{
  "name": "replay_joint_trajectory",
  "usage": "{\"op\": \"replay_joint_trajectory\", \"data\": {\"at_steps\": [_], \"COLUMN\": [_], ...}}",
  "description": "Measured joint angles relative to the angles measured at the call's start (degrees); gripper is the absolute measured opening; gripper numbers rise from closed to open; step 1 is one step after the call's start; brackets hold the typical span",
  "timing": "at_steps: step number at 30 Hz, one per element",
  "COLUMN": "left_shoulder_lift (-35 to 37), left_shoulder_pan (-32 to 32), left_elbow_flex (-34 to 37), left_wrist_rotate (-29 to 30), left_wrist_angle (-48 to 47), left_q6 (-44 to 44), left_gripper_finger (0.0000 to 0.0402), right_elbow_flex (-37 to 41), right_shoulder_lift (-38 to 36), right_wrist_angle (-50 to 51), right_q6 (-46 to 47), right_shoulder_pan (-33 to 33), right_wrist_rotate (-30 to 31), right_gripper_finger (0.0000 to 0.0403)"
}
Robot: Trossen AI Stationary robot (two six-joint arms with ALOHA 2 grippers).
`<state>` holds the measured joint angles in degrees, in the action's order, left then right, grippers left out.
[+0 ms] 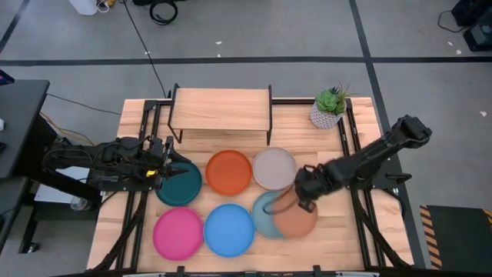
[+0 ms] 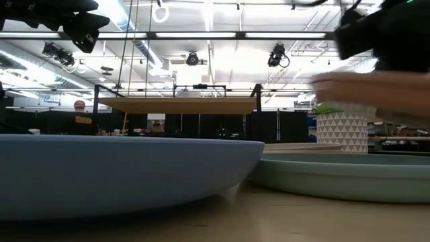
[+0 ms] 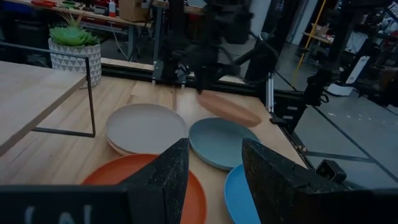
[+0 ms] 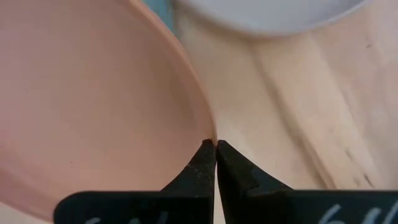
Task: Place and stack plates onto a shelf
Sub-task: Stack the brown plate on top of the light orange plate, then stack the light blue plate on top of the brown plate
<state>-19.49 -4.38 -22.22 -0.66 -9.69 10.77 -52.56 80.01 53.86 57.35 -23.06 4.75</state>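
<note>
Pinching the tan plate (image 1: 298,218) by its rim, your right tool (image 1: 305,198) is carrying it tilted above the pale teal plate (image 1: 265,214), bound for the grey plate. Your left tool (image 1: 165,163) is waiting part open beside the dark teal plate (image 1: 181,187).

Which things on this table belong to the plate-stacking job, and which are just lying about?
Belongs to the job:
- shelf, nothing on it yet
- tan plate, pinched at its rim by the right tool
- pale teal plate
- grey plate
- orange plate
- dark teal plate
- blue plate
- pink plate

Lying about:
- potted plant
</note>
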Motion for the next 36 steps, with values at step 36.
{"op": "replay_joint_trajectory", "data": {"at_steps": [36], "left_shoulder_lift": [0.0], "left_shoulder_pan": [0.02], "left_elbow_flex": [0.0], "left_wrist_rotate": [1.06], "left_wrist_angle": [-0.09], "left_q6": [0.3], "left_gripper_finger": [0.0157], "right_elbow_flex": [-6.66], "right_shoulder_lift": [5.65], "right_wrist_angle": [-1.96], "right_q6": [-27.65], "right_shoulder_pan": [37.32], "right_wrist_rotate": [-2.57], "right_gripper_finger": [0.0133]}}
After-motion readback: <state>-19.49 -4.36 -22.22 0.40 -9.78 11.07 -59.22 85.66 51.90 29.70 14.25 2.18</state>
